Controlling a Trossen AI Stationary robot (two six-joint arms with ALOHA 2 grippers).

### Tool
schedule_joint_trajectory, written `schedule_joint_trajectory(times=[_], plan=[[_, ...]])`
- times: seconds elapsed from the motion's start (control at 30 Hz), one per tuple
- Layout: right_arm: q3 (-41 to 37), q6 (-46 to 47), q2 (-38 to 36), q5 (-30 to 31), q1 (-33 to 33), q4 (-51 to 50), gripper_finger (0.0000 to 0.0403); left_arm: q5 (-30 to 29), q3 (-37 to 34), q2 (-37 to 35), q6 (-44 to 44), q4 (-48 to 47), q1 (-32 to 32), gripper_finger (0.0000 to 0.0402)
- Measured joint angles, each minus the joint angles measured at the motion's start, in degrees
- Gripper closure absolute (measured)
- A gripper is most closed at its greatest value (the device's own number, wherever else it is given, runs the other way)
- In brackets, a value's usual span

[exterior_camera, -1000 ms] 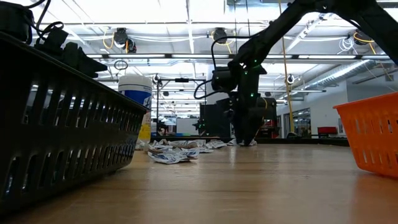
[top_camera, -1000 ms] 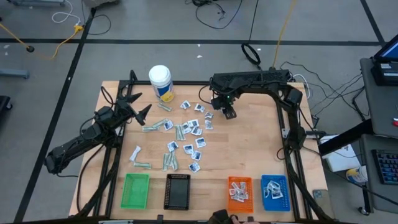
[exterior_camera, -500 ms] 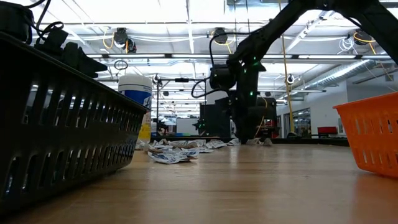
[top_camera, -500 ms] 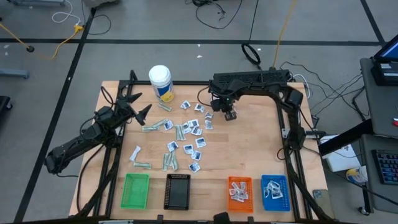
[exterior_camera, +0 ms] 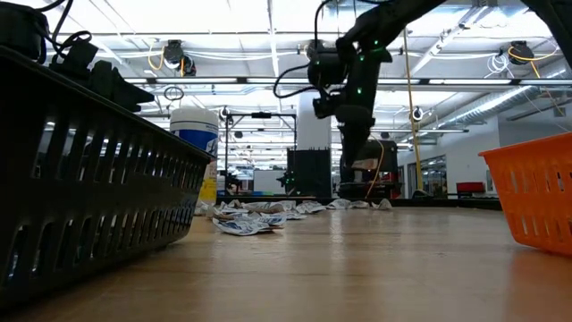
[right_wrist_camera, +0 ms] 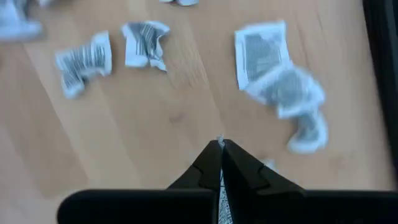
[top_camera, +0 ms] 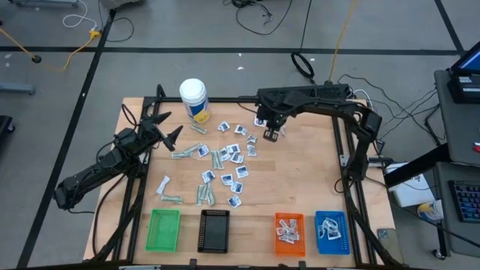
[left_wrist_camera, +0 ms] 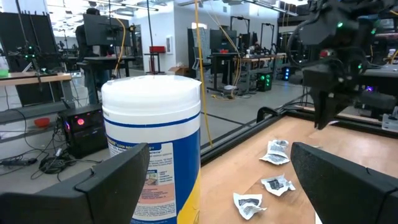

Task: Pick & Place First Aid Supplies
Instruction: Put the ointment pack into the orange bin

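Right gripper (top_camera: 271, 136): clenched, lifted clear of the table (top_camera: 300, 180) at the far-right edge of the scatter; thin white edge of one pinched sachet (right_wrist_camera: 219, 140) showing between the tips
Left gripper (top_camera: 166, 132): released, jaws wide, waiting beside the bottle (top_camera: 193, 100)
Loose supplies (top_camera: 229, 154): spread over the table's middle, between the two arms, nearest pieces just beside the right gripper
Deciding relation: orange tray (top_camera: 289, 230) and blue tray (top_camera: 331, 231) on the near edge, well apart from the right gripper; orange one almost straight toward the near edge from it
Nearer arm: right, judged, for both those trays
Long axis: trays lengthwise from near edge to far; held sachet square, no axis to align
Count, trays: four, namely green tray (top_camera: 165, 229), black tray (top_camera: 215, 230), orange, blue
Count, bottle: one
Count, grey-green strips (top_camera: 184, 154): about nine
Count, square sachets on the table: roughly twenty, overlap preventing an exact figure
Count, in trays: several in orange, several in blue, not separable
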Motion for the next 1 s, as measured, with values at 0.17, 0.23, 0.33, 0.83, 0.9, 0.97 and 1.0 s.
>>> schedule_joint_trajectory(times=[0.17,0.23,0.33,0.83,0.9,0.97,1.0], plan=[[0.0,23.5,-2.3,0.0,1.6,-2.6,0.0401,0.0,0.0,0.0,0.0,0.0,0.0,0.0005],[0.0,32.8,-3.2,0.0,3.0,-4.6,0.0401,0.0,0.0,0.0,0.0,0.0,0.0,0.0005],[0.0,45.1,-4.6,0.1,6.6,-8.4,0.0402,0.0,0.0,0.0,0.0,0.0,0.0,0.0005],[0.1,93.9,-8.3,-0.1,41.9,-14.0,0.0402,0.0,0.0,0.0,0.0,0.0,0.0,0.0005],[0.1,99.9,-8.3,0.6,46.5,-14.0,0.0402,0.0,0.0,0.0,0.0,0.0,0.0,0.0005],[0.1,105.9,-8.3,2.1,50.7,-14.0,0.0402,0.0,0.0,0.0,0.0,0.0,0.0,0.0005],[0.1,108.7,-8.3,2.9,52.6,-14.0,0.0402,0.0,0.0,0.0,0.0,0.0,0.0,0.0005]])
